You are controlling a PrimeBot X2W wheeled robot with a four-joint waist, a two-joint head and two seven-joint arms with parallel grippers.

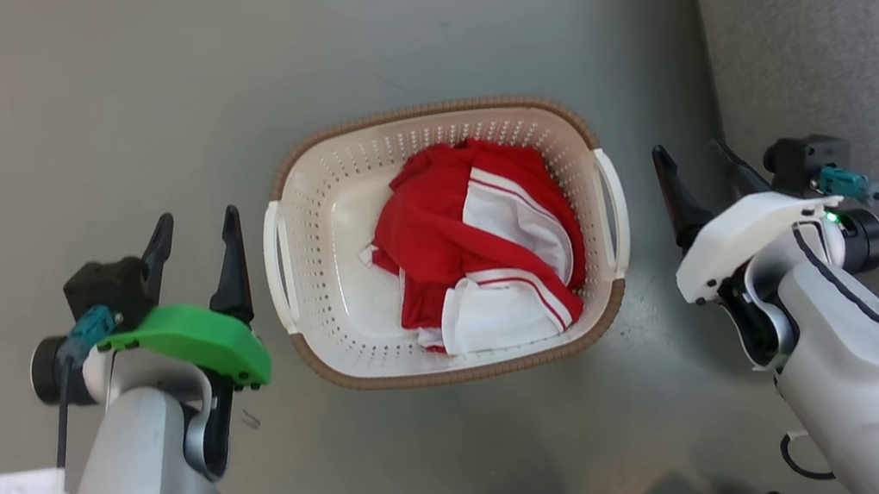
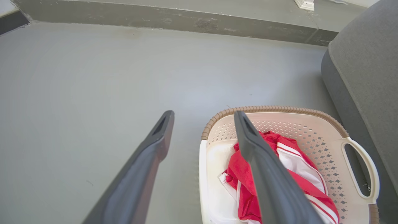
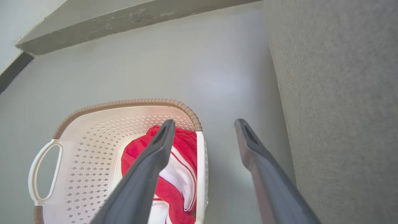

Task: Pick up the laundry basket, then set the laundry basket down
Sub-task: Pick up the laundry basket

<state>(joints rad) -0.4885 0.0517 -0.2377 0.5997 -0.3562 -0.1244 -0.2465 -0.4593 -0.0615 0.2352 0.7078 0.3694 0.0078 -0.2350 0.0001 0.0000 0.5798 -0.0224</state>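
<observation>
The laundry basket, cream-white and perforated with a brown rim, rests on the grey floor between my two arms and holds a red and white garment. Beside the basket's left handle stands my left gripper, open, with nothing between its fingers. My right gripper is open too, just off the right handle. In the left wrist view the basket lies past the gripper, one finger over its near edge. The right wrist view shows the gripper with one finger over the basket.
A grey upholstered sofa rises close on the right, near my right arm. A dark baseboard runs along the far wall. Bare grey floor spreads to the left of and beyond the basket.
</observation>
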